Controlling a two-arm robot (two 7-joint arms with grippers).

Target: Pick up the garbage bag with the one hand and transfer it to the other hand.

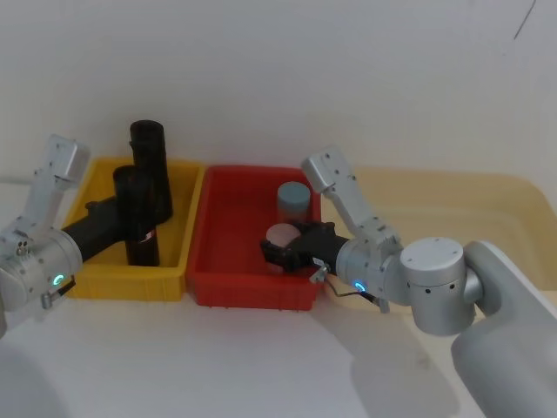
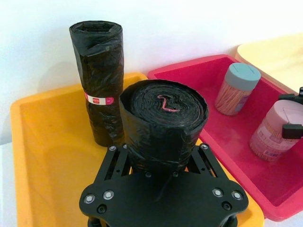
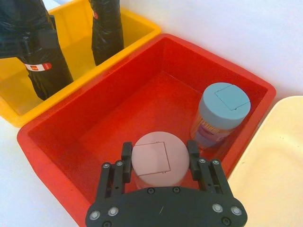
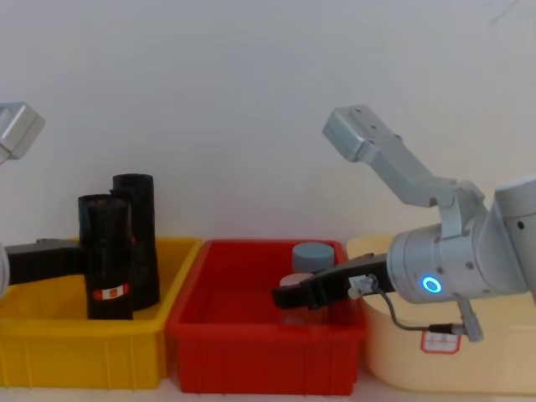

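Observation:
Two black rolls stand upright in the yellow bin. The nearer one is the garbage bag, with a red-and-white label low on its side. My left gripper, on the green-ringed arm, reaches in from the left and is shut on the garbage bag at mid height. The bag's foot looks to be resting on the bin floor. My right gripper, on the blue-ringed arm, sits around a pink-lidded jar in the red bin.
The second black roll with a thin tag band stands just behind the bag. A blue-lidded jar stands in the red bin's far corner. A cream bin lies to the right. A white wall rises close behind.

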